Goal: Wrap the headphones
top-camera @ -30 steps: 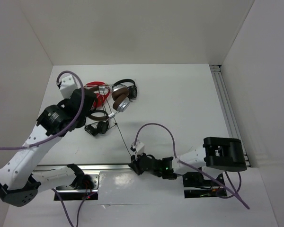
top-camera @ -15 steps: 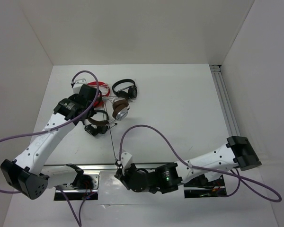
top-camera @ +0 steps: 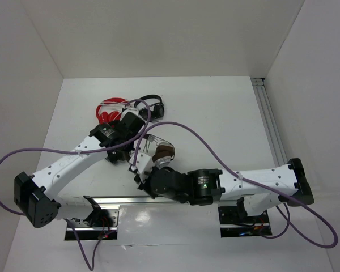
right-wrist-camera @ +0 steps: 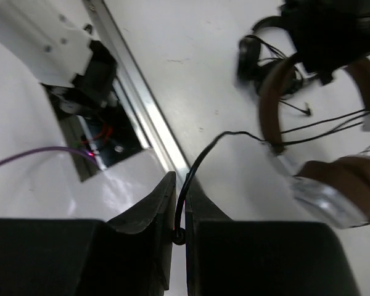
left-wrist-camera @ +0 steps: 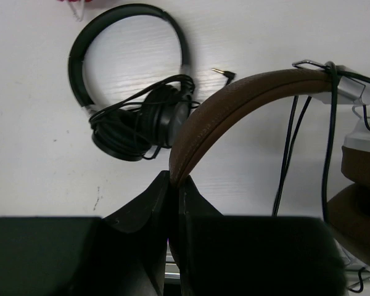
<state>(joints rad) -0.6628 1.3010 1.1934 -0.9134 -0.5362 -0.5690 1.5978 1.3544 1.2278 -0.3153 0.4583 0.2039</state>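
The headphones (left-wrist-camera: 234,105) have a brown headband, brown ear pads and silver cups. My left gripper (left-wrist-camera: 174,179) is shut on the headband and holds the pair tilted above the table. Their thin dark cable (right-wrist-camera: 234,135) runs from the headband (right-wrist-camera: 272,105) up into my right gripper (right-wrist-camera: 180,182), which is shut on it. Strands of the cable (left-wrist-camera: 330,142) cross the headband near the silver cup (left-wrist-camera: 357,142). From above, the headphones (top-camera: 161,150) sit just to the right of the left gripper (top-camera: 138,138) and the right gripper (top-camera: 139,173), which are close together at centre left.
A red pair (top-camera: 110,110) and a small black pair (top-camera: 153,105) lie behind the left arm. The black pair (left-wrist-camera: 135,117) has its own tangled cord. A metal rail (right-wrist-camera: 142,111) and the arm base mount (right-wrist-camera: 86,80) run along the near edge. White walls enclose the table.
My left arm has carried the headphones right and nearer, off the pile. My right arm has swung left and up along the cable, ending higher than the headphones.
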